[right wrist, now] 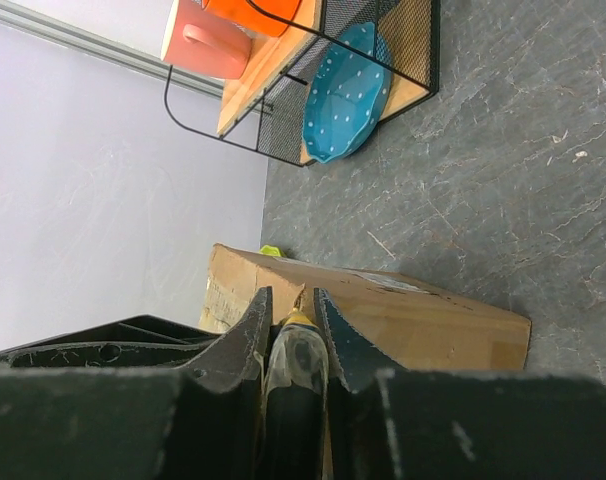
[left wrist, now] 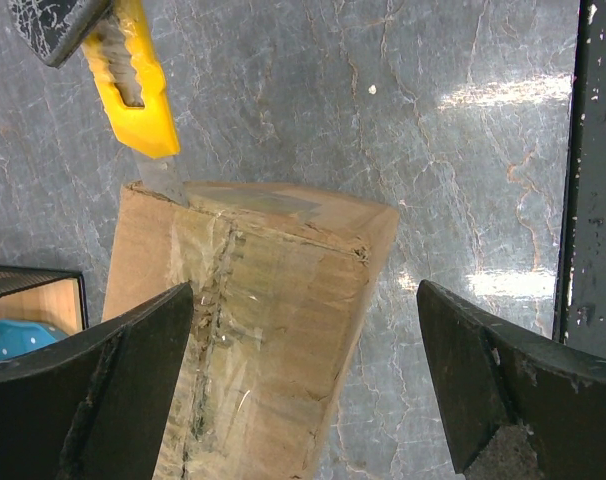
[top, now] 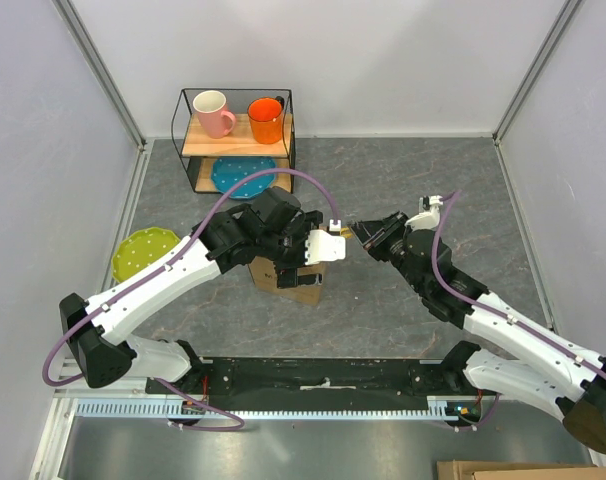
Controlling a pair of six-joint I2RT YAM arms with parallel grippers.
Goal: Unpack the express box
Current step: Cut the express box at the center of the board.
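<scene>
Now L claw [left wrist: 305, 290] wide open astride express box [left wrist: 268, 330], R claw [right wrist: 291, 300] clamping yellow cutter [left wrist: 143, 95] at its edge.

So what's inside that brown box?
Can't tell: the box is closed, its taped top flaps hiding everything inside. A yellow knife in the right claw has its blade at the box's edge.

The brown cardboard carton [top: 303, 290], roughly cube-shaped, sits flat on the grey stone-patterned tabletop [top: 433, 180], near its middle and slightly toward the near edge. Its top flaps lie shut. Clear tape, wrinkled and scuffed, runs along their centre seam.
</scene>
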